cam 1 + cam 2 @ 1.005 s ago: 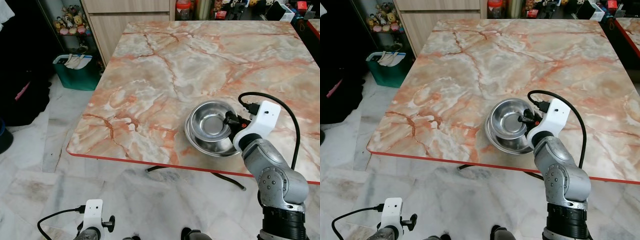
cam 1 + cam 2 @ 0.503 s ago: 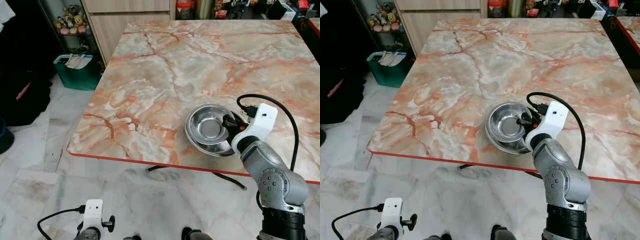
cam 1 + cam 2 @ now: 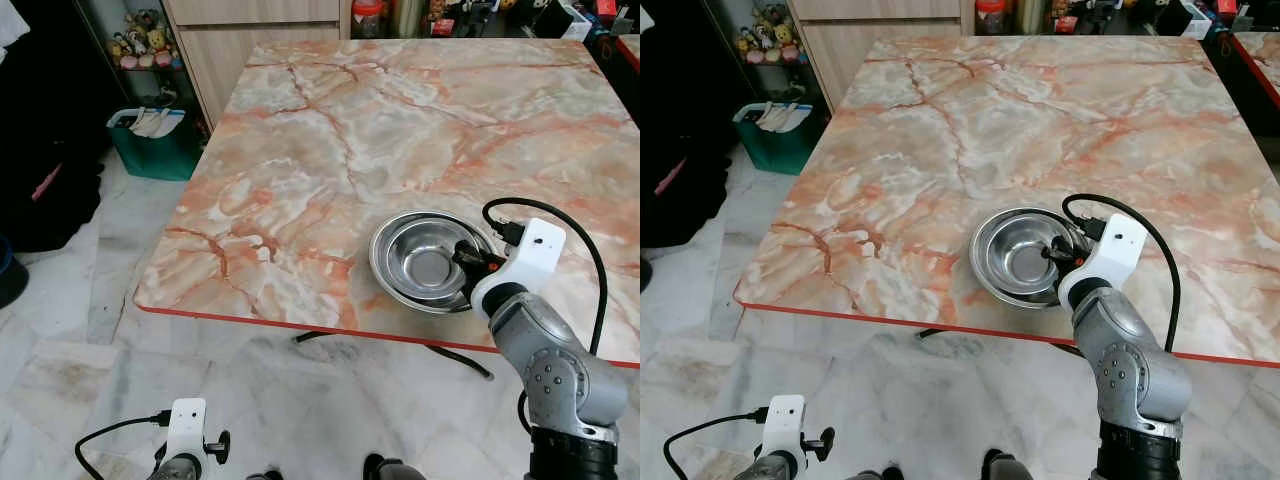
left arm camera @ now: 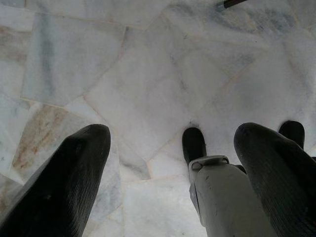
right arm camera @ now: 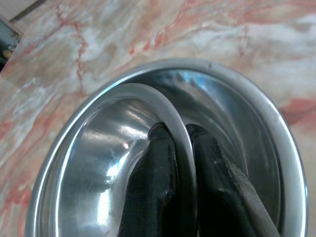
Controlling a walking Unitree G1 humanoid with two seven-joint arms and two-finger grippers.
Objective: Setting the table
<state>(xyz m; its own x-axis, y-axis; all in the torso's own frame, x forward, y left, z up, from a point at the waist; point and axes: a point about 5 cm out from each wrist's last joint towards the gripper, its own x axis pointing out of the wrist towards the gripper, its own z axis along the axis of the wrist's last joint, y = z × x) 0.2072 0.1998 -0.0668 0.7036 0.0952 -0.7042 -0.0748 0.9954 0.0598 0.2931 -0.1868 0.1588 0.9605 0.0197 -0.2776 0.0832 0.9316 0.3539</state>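
Observation:
Two steel bowls (image 3: 425,262) sit nested near the front edge of the marble table (image 3: 320,150). In the right wrist view the inner bowl (image 5: 113,143) rests inside the outer bowl (image 5: 256,106), slightly tilted. My right gripper (image 3: 468,258) reaches in from the bowls' right side and is shut on the inner bowl's rim, one finger (image 5: 158,163) inside it and the other outside. My left gripper (image 4: 173,131) hangs idle and open over the floor tiles.
The table's red front edge (image 3: 300,322) runs just below the bowls. A green basket (image 3: 155,140) and a wooden cabinet (image 3: 260,40) stand beyond the table's left corner. Cluttered shelves line the far side. Marble floor (image 3: 90,380) lies in front.
The inner bowl, held raised and tilted above the outer one a second ago, has come down into it. My right gripper went down with it, still gripping the rim.

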